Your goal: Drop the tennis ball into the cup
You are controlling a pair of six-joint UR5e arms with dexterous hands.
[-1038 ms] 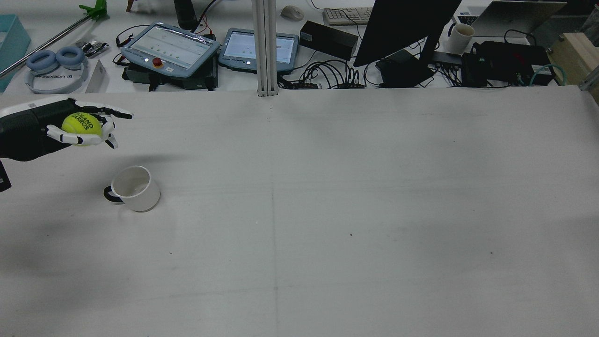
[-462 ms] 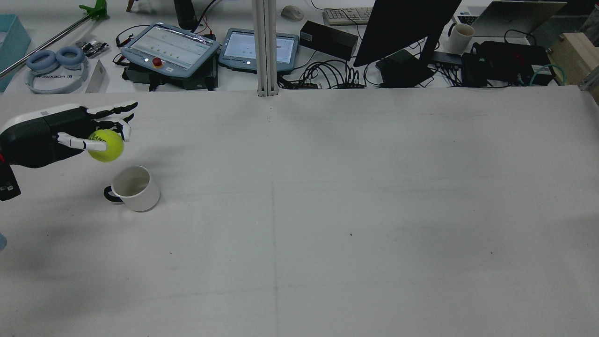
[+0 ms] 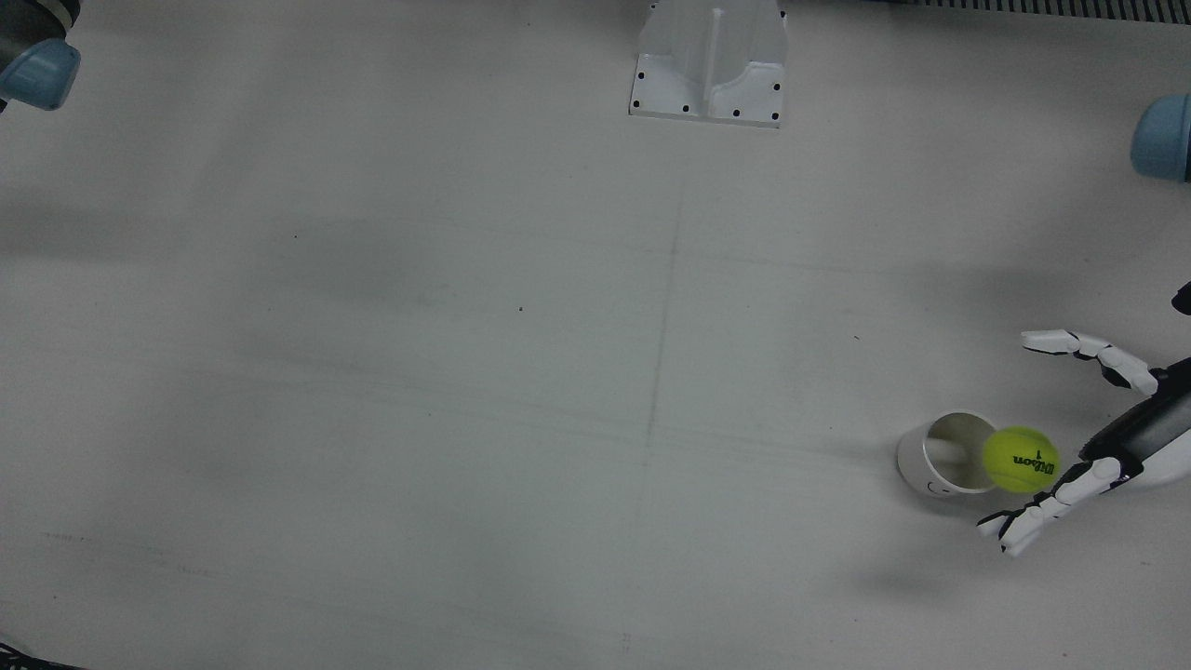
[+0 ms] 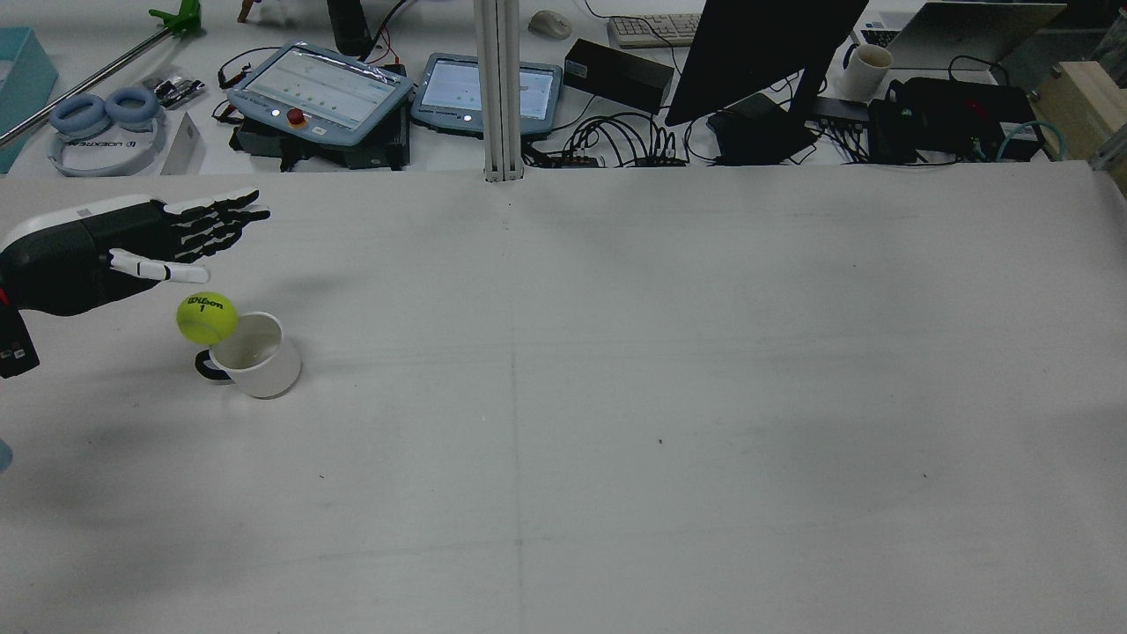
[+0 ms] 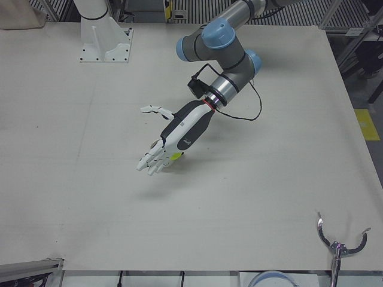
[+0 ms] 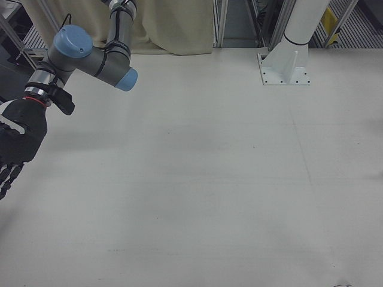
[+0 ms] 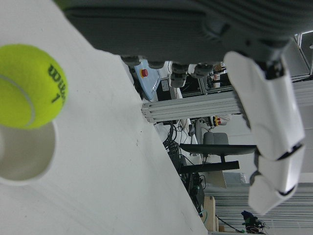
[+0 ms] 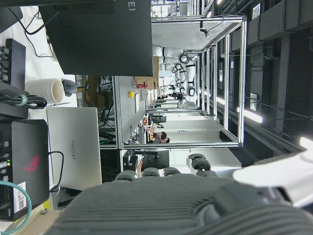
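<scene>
The white table [image 4: 616, 396] carries a white mug [image 4: 255, 355] near its left edge in the rear view. The left hand [image 4: 132, 242] hovers beyond the mug, fingers spread flat, holding nothing. The right hand [image 6: 15, 140] shows only partly; its fingers seem extended, though this cannot be told. The tennis ball [image 4: 206, 318] is dropping toward the mug, clear of the hand.

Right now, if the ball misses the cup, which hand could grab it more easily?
Probably the left hand: it hangs open beside the tennis ball and cup. The right hand is far across the table.
</scene>
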